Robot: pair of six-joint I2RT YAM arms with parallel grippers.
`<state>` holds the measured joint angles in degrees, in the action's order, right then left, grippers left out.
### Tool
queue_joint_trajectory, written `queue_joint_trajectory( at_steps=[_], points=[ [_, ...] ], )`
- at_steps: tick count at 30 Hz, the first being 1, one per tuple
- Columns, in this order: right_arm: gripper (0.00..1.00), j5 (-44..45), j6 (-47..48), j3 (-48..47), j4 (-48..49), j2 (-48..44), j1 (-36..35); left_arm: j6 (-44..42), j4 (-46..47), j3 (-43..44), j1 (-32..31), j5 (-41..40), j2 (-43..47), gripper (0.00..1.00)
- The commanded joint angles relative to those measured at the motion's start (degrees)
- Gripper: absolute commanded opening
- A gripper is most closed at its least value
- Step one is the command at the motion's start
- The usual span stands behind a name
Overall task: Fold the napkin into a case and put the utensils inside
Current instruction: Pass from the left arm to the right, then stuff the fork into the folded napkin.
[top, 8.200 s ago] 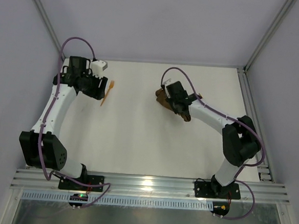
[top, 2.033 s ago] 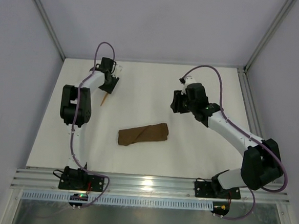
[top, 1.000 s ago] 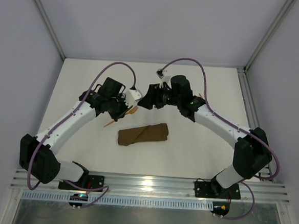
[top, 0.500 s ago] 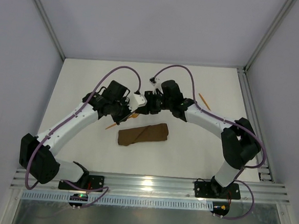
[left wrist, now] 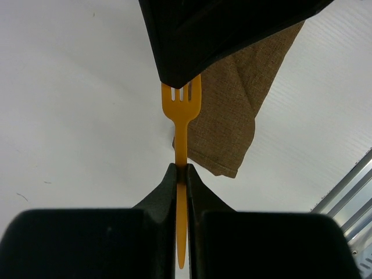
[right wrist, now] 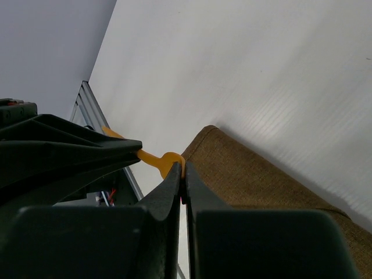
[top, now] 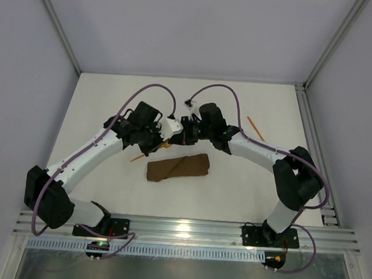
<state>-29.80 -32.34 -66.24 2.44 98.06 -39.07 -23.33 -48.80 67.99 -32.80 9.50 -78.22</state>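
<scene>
You have the left gripper point(left wrist: 181, 168) clamped on the handle of the orange fork point(left wrist: 181, 110) and the right gripper point(right wrist: 182, 168) pinched on its tines, just beyond the folded case point(top: 178, 168) on the worktop point(top: 106, 185), with the other utensil point(top: 254, 127) far right.

Both arms reach inward with elbows bowed out to the sides, and the wrists meet head-on near the centre. The left gripper point(left wrist: 181, 170) has its jaws pinched tight on the handle of the fork point(left wrist: 181, 119). The right gripper point(right wrist: 182, 172) has its jaws likewise closed, nipping the tined end (the contact itself is mostly hidden behind a finger). The tips of the two grippers are nearly touching.
</scene>
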Motion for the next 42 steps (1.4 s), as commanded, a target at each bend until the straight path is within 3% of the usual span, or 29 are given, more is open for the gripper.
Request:
queue_joint_trajectory(
  at_steps=[1, 5, 8, 15, 17, 20, 22, 23, 24, 27, 31, 42],
  points=[
    [0.03, 0.36, -0.71, 1.63, 2.92, -1.73, -0.04, -1.89, 0.63, -0.22, -0.69, 0.79, 0.26, 0.0],
    [0.03, 0.53, -1.15, 3.3, 3.89, -2.52, 0.57, -2.6, 0.63, -0.84, -1.13, 0.96, 0.26, 0.01],
    [0.03, -0.61, -2.64, 5.06, 5.21, -3.14, 1.45, -1.98, 0.98, -0.84, -1.13, 1.4, 0.26, 0.18],
    [0.03, -4.03, -6.68, 10.51, 9.16, -5.16, 4.53, -0.84, 2.39, -0.49, -1.13, 0.96, 0.52, 0.23],
    [0.03, -3.69, -6.51, 11.3, 8.2, -6.04, 5.14, -0.49, 2.39, -0.22, -1.13, 0.52, 0.08, 0.32],
    [0.03, -1.15, -6.33, 14.19, 5.04, -8.66, 7.94, 0.83, 2.83, -0.05, -1.13, -3.49, -0.36, 0.35],
    [0.03, 1.75, -6.07, 19.0, 2.33, -14.54, 10.23, 2.76, 4.41, -0.74, -1.13, -5.27, -1.58, 0.24],
    [0.03, 3.33, -6.07, 20.95, 1.53, -16.91, 11.37, 3.03, 4.41, -1.01, -1.13, -4.49, -2.2, 0.13],
    [0.03, 6.83, -5.81, 24.19, 0.39, -21.9, 13.04, 3.12, 3.54, -1.27, -1.13, -3.44, -2.9, 0.1],
    [0.03, 14.74, -4.31, 28.68, -6.29, -29.82, 13.58, 3.21, 2.83, -2.94, -1.57, -2.47, -5.89, 0.1],
    [0.03, 18.19, -6.16, 33.1, -6.39, -33.19, 13.76, 1.37, 5.54, -7.07, -3.32, -4.74, -9.23, 0.13],
    [0.03, 16.62, -8.44, 36.35, -0.35, -28.46, 14.72, 0.13, 8.28, -13.75, -6.22, -4.75, -9.32, 0.14]
  ],
)
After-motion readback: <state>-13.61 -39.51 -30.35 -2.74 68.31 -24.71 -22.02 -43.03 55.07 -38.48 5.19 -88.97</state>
